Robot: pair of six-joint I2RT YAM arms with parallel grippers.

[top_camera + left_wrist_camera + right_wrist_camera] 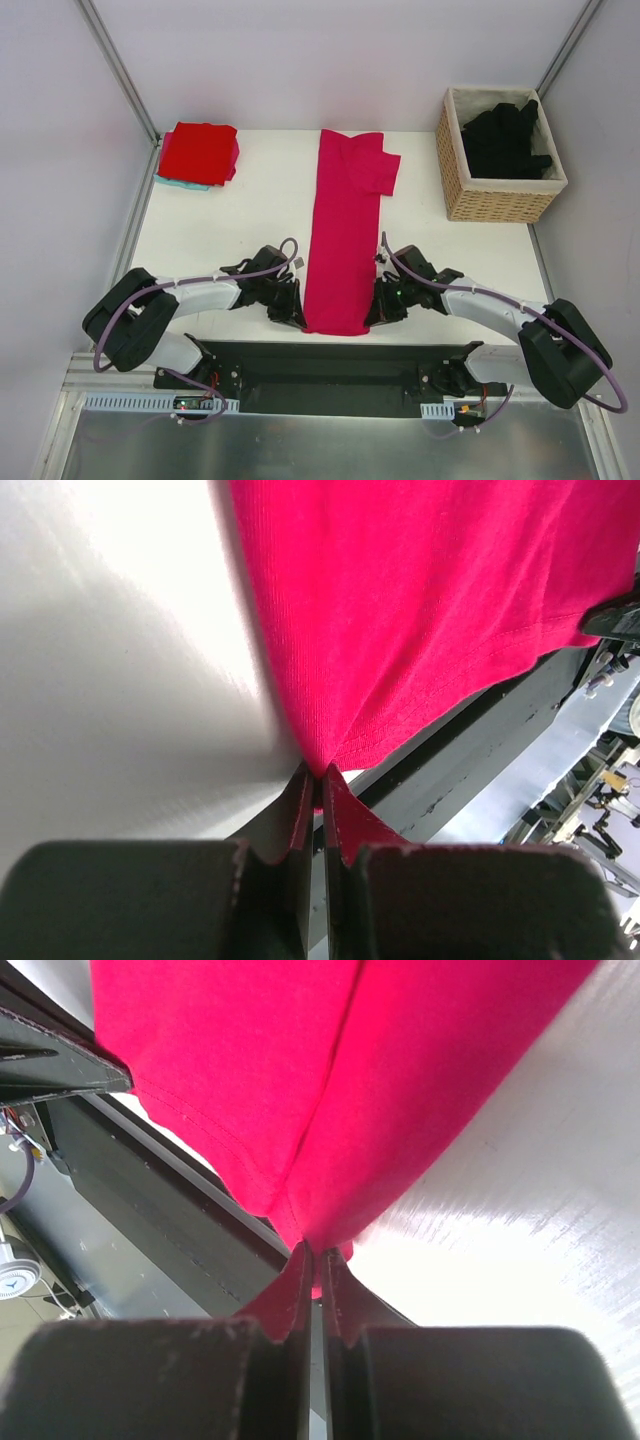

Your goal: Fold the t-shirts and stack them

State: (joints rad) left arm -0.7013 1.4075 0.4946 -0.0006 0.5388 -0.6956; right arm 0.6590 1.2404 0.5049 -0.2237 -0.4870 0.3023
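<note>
Magenta t-shirt: long strip running away from my hands. Left gripper and right gripper each clamped on near hem corner. Cross-folds, stacking not yet done. Red t-shirt folded, far beyond left gripper. Black t-shirts heaped in basket, far beyond right gripper.

One magenta t-shirt, one red t-shirt, one wicker basket, a left claw, a right claw.

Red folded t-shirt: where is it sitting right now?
In the top external view, the red folded t-shirt lies at the far left corner of the table, on a teal cloth, left of the long magenta t-shirt.
</note>
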